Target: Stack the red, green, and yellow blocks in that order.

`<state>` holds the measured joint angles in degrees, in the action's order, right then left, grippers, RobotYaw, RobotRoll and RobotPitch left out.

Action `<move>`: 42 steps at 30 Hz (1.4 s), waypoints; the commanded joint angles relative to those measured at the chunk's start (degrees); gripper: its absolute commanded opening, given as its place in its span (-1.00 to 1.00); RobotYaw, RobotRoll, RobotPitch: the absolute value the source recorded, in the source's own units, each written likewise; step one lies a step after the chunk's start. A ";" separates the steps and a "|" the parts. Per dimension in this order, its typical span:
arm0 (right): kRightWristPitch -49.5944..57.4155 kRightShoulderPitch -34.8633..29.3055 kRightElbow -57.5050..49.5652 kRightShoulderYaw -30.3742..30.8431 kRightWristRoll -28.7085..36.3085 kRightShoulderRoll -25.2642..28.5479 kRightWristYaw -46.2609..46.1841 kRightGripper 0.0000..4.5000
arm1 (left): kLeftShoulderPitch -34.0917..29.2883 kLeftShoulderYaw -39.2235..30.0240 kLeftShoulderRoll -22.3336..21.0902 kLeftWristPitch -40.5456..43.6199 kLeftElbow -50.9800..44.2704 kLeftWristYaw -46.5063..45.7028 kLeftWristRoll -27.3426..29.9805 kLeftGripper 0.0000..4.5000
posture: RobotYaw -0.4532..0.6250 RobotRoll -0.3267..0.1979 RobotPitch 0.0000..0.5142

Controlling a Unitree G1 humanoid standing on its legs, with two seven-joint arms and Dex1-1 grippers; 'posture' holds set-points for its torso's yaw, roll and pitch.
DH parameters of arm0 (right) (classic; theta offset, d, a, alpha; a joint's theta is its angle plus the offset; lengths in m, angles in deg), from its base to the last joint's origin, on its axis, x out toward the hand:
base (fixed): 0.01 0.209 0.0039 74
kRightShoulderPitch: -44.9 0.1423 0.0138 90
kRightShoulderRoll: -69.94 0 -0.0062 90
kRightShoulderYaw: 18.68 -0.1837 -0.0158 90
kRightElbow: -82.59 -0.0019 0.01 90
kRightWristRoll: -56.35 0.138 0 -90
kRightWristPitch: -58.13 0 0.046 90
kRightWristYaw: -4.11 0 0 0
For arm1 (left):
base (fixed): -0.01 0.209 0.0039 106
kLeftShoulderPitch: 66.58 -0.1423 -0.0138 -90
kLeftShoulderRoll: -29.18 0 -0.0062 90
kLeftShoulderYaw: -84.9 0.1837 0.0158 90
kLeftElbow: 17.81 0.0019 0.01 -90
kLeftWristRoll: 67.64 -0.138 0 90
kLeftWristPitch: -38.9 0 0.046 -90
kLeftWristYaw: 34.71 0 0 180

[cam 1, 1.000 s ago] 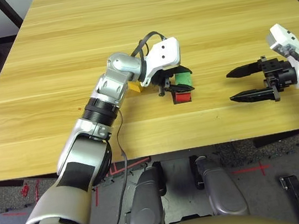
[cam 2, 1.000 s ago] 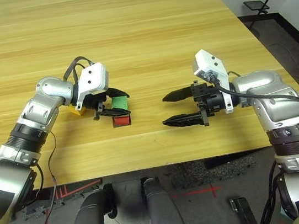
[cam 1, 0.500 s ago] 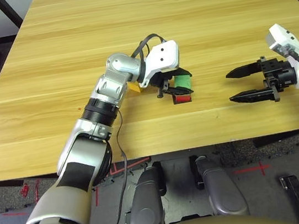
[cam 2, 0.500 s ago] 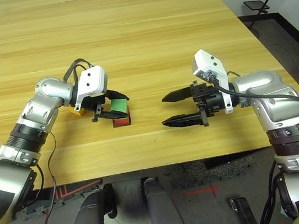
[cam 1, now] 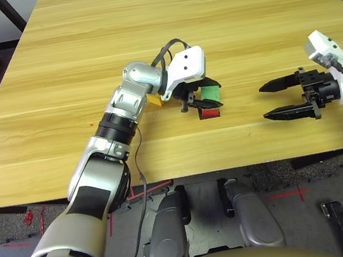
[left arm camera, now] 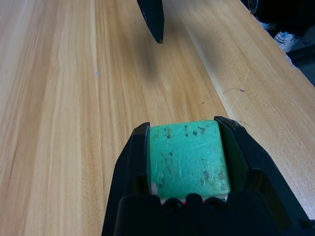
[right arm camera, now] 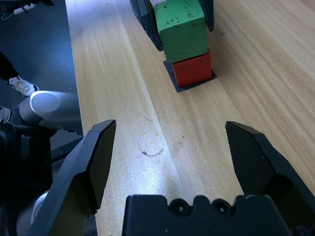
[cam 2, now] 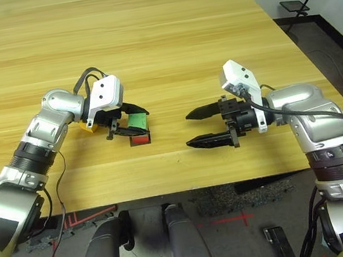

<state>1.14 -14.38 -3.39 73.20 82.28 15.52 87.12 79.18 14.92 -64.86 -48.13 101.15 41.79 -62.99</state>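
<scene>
**Now green sits on red, yellow half hidden**

Centrally on the wooden table, the green block rests on the red block, which stands on a flat black patch. The left gripper flanks the green block, one finger at each side; whether the pads press it or stand just clear is hard to make out. From the head camera, the red block shows as a sliver beneath the fingers. The yellow block lies at nine o'clock of the stack, mostly covered by the left wrist. At three o'clock, well apart, the right gripper hangs with fingers spread wide, holding nothing.
</scene>
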 commanded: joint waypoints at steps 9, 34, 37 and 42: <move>1.13 -0.61 -1.23 -0.01 0.95 0.27 0.60 1.00 | 0.10 0.49 0.03 0.97 1.69 0.54 -1.69 0.99 | 0.04 0.39 -0.04; -0.06 2.79 2.01 1.53 -0.35 -0.97 1.43 1.00 | 9.76 -3.18 -9.47 -11.59 15.61 7.92 -3.20 0.99 | 0.08 0.42 -0.12; -0.41 3.11 2.51 1.60 -0.58 -0.93 1.58 1.00 | 11.37 -3.07 -10.05 -19.17 20.99 11.50 -3.81 0.99 | 0.07 0.40 -0.16; -1.07 3.43 3.47 1.74 -1.00 -0.69 1.84 1.00 | 12.67 1.25 -12.42 -30.89 28.59 16.00 -2.38 0.99 | 0.07 0.39 -0.16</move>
<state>0.79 -10.99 -0.41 74.62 81.80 14.31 88.33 91.56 13.62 -76.33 -75.16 127.84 56.54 -66.59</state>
